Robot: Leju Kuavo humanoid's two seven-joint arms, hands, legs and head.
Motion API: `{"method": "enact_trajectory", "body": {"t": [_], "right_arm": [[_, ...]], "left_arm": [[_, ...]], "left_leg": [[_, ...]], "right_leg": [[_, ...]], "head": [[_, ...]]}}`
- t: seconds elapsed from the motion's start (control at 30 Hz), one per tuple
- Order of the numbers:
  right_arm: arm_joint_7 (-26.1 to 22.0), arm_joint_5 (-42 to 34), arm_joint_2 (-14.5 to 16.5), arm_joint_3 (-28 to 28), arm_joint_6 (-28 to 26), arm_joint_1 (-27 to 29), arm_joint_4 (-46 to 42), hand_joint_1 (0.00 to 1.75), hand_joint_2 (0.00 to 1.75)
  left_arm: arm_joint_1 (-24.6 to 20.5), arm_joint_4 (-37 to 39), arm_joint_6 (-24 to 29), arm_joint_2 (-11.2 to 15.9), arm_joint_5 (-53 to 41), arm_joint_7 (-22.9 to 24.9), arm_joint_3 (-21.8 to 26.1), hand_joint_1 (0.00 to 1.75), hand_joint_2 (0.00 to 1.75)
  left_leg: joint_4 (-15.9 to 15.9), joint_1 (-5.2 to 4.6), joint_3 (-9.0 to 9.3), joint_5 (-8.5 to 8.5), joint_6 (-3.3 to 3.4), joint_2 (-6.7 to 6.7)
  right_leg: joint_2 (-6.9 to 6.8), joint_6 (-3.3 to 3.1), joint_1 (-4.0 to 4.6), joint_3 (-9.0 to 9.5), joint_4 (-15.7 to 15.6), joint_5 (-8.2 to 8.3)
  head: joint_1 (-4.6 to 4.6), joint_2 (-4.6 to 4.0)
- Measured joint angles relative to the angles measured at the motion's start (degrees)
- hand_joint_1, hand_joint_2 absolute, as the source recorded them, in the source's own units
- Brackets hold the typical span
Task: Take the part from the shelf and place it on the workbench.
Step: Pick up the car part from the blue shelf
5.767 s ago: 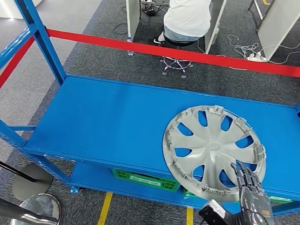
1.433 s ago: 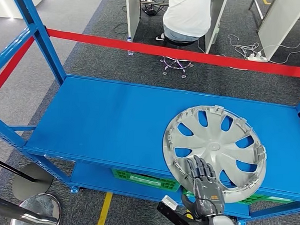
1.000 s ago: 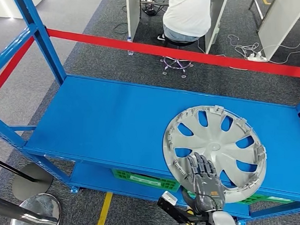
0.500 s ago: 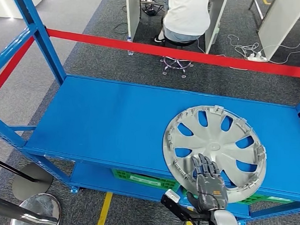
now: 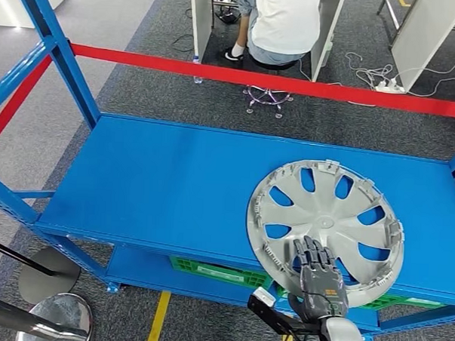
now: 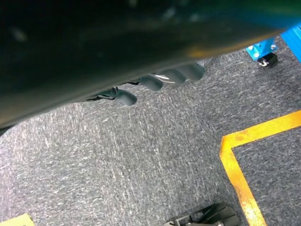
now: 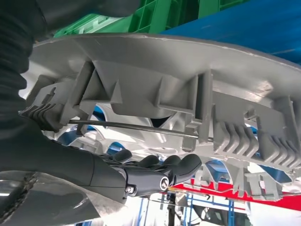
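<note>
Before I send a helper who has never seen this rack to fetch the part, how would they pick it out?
Find the blue shelf in front of the red rail. On its right end, overhanging the front edge, lies the hubcap, with the right hand over its near rim. It is the only silver-grey spoked disc there; the green crates sit on the lower level.

Right hand (image 5: 321, 284) reaching up from below on its silver arm, palm down, fingers (image 7: 177, 167) stretched out flat and close together, left hand (image 6: 156, 82) hanging low, dark fingertips loosely extended
</note>
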Motion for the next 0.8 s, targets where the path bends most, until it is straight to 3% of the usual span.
{"method": "enact_trajectory", "body": {"t": [0.03, 0.07, 0.43, 0.8], "right_arm": [[0.0, 0.0, 0.0, -0.1, 0.1, 0.0, 0.0, 1.70, 1.75], [0.0, 0.0, 0.1, -0.1, 0.1, 0.0, 0.0, 1.75, 1.75], [-1.7, 0.2, 0.4, -0.1, -0.5, 1.0, -1.2, 1.75, 1.75], [-3.8, 0.3, 1.3, 0.0, -3.5, 3.0, -9.9, 1.75, 1.75]], "left_arm": [[0.0, -0.1, 0.0, 0.0, -0.1, 0.0, 0.0, 0.00, 0.00], [0.0, -0.1, 0.0, 0.0, -0.1, 0.0, 0.0, 0.00, 0.00], [0.0, -0.4, -0.1, -0.1, -0.2, 0.0, 0.1, 0.00, 0.00], [0.0, -0.5, 0.0, -0.1, -0.2, 0.0, 0.8, 0.00, 0.00]], "left_leg": [[0.0, 0.00, 0.00, 0.00, 0.00, 0.00], [0.0, 0.00, 0.00, 0.00, 0.00, 0.00], [0.0, -0.01, 0.00, 0.00, 0.00, 0.00], [0.0, 0.00, -0.01, 0.00, 0.00, 0.00]], "right_leg": [[0.00, 0.00, 0.00, 0.00, 0.0, 0.00], [0.00, 0.00, 0.00, 0.00, 0.0, 0.00], [-0.01, 0.00, -0.01, 0.02, 0.0, 0.00], [0.01, 0.00, 0.00, -0.02, 0.0, 0.00]], "head": [[0.00, 0.00], [0.00, 0.00], [0.01, 0.01], [0.00, 0.00]]}}
